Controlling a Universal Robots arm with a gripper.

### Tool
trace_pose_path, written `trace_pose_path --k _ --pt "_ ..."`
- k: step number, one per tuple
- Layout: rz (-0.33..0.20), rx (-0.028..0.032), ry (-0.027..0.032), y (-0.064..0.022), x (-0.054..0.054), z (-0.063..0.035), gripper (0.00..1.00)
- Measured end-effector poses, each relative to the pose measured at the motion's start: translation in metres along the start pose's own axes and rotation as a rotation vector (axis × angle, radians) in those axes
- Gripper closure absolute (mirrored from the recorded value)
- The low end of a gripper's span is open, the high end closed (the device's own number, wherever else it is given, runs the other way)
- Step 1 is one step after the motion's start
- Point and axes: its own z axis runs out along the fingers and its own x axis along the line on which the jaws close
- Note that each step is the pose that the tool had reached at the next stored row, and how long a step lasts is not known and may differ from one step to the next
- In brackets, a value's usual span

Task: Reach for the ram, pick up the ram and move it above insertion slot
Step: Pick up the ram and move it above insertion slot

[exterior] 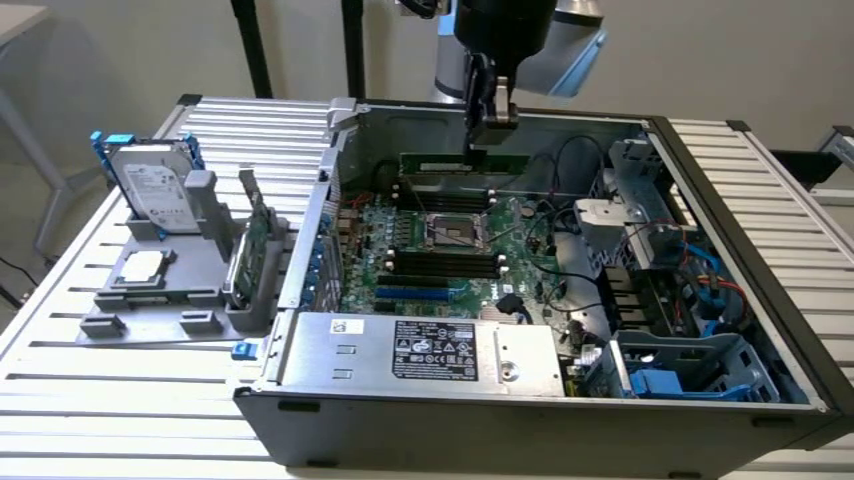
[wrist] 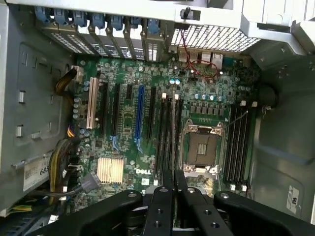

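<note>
While the open computer case [exterior: 747, 200] lay on the slatted table [exterior: 107, 400], we saw the gripper [exterior: 489, 125] hanging over its far half, above the motherboard [exterior: 441, 250]. Its jaws were clamped on the ram [exterior: 461, 160], a thin green stick held level, edge down, just over the far bank of memory slots [exterior: 447, 185]. Its lower edge did not touch a slot. In the wrist view the gripper [wrist: 172, 196] showed its two dark fingers [wrist: 160, 211] pressed close together, with the ram's thin edge [wrist: 170, 142] running away from them over the motherboard [wrist: 128, 142], between the processor socket [wrist: 202, 147] and the row of long expansion slots [wrist: 140, 118].

Inside the case we noted the socket [exterior: 454, 232] at the board's middle, a second bank of dark memory slots [exterior: 441, 265] on its near side, a silver power supply with a black label [exterior: 427, 352] along the near wall, and metal drive cages with blue clips [exterior: 681, 370] toward the exterior view's right, with black cables [exterior: 567, 290] between them and the board.

Outside the case, toward the exterior view's left, a grey holder [exterior: 174, 270] stood on the table. It held a silver hard drive with blue rails [exterior: 150, 185] standing upright, a wider green card [exterior: 251, 250] on edge in a slot, and a square silver chip [exterior: 140, 268] lying flat in a recess.
</note>
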Motion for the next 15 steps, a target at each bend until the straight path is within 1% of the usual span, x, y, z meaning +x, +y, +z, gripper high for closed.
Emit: trace_pose_path --k 1,3,7,9,12,15 --pt "0.001 0.0 0.0 -0.0022 -0.001 0.0002 0.87" --pt "0.012 0.0005 -0.0004 -0.0031 -0.002 0.0006 0.87" --pt "0.071 0.0026 -0.0021 -0.0032 -0.002 0.0014 0.87" --pt "0.092 0.0034 -0.0027 -0.0027 -0.002 0.0016 0.87" --pt "0.106 0.0055 -0.0033 0.0026 -0.003 0.0023 0.87" --pt "0.108 0.0088 -0.0031 0.0071 -0.007 0.0029 0.87"
